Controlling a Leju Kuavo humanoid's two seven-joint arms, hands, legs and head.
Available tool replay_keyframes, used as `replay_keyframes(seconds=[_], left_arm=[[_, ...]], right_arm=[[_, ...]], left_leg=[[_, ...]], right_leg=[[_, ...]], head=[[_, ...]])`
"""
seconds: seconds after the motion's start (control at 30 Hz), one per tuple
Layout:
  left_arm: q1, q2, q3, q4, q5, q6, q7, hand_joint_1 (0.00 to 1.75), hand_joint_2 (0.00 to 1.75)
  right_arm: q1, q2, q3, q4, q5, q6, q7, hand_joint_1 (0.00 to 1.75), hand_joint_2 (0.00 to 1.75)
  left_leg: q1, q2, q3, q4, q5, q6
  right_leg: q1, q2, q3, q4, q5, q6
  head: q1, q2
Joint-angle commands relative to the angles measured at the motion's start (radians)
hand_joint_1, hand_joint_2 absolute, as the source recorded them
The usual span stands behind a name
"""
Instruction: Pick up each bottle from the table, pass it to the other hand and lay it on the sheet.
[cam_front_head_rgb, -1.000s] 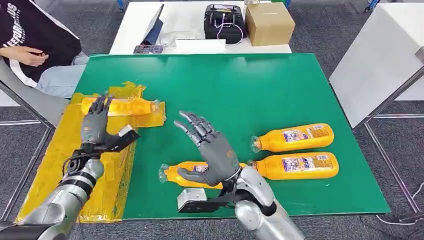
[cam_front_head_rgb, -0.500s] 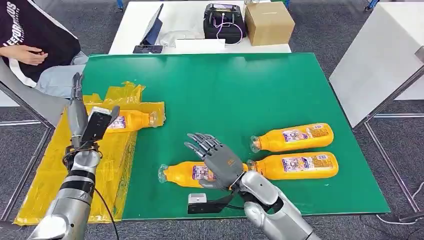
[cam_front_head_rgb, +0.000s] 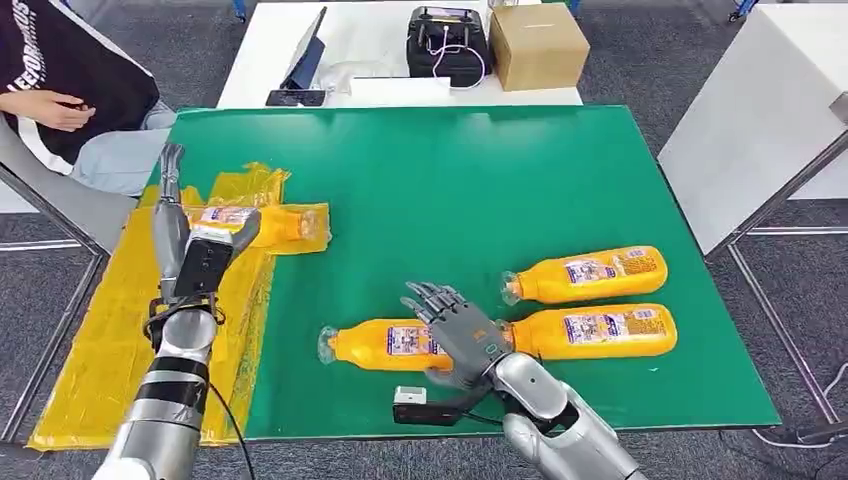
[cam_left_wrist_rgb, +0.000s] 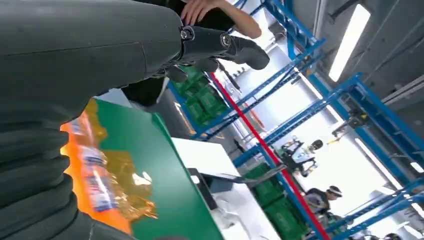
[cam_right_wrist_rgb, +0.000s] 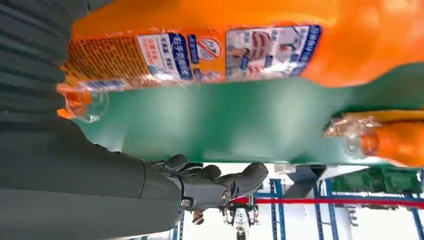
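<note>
The right hand (cam_front_head_rgb: 462, 330) has dropped lower since a second ago, and now lies over the near bottle (cam_front_head_rgb: 385, 345) on the green counter (cam_front_head_rgb: 480, 180), fingers spread, gripping nothing. Two more bottles (cam_front_head_rgb: 590, 275) (cam_front_head_rgb: 600, 332) lie just beside it to the right, one behind the other. The left hand (cam_front_head_rgb: 170, 200) has lifted off the bottle on the sheet (cam_front_head_rgb: 245, 222); its fingers are straight and it holds nothing. That bottle lies flat at the far end of the yellow sheet (cam_front_head_rgb: 100, 340).
</note>
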Motion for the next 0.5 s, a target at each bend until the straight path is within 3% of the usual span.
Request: replay_keyframes(seconds=[0.03,0.33,0.37,0.4,0.5], left_arm=[[0.026,-0.041,-0.130,-0.106,-0.012,0.009,0.015,0.00,1.75],[0.034,-0.041,-0.146,-0.119,-0.025,0.019,0.022,0.00,1.75],[0.034,-0.041,-0.146,-0.119,-0.025,0.019,0.022,0.00,1.75],[0.036,-0.040,-0.158,-0.122,-0.022,0.015,0.022,0.00,1.75],[0.056,-0.048,-0.207,-0.158,-0.039,0.020,0.023,0.00,1.75]], right_arm=[[-0.023,-0.004,0.031,0.196,0.046,0.013,0.034,0.00,1.75],[-0.022,-0.003,0.035,0.207,0.048,0.010,0.034,0.00,1.75],[-0.022,-0.003,0.035,0.207,0.048,0.010,0.034,0.00,1.75],[-0.019,-0.010,0.038,0.205,0.056,0.014,0.041,0.00,1.75],[-0.009,-0.016,0.029,0.226,0.081,0.006,0.091,0.00,1.75]], left_leg=[[0.001,-0.001,0.006,-0.001,-0.001,-0.001],[0.000,0.000,0.003,-0.001,0.000,0.000],[0.001,0.001,0.010,-0.002,-0.002,-0.001],[0.001,0.000,0.003,-0.001,0.000,-0.001],[0.001,-0.001,0.004,-0.001,0.000,0.000]], right_leg=[[0.001,-0.003,0.008,-0.003,-0.002,0.000],[0.001,-0.002,0.004,-0.001,-0.001,0.000],[0.001,-0.002,0.011,-0.003,-0.002,0.000],[0.001,-0.002,0.004,-0.001,0.000,0.000],[0.001,-0.003,0.005,-0.002,-0.001,0.000]], head=[[0.000,0.000],[0.000,0.000],[0.000,0.000],[0.000,0.000],[0.000,0.000]])
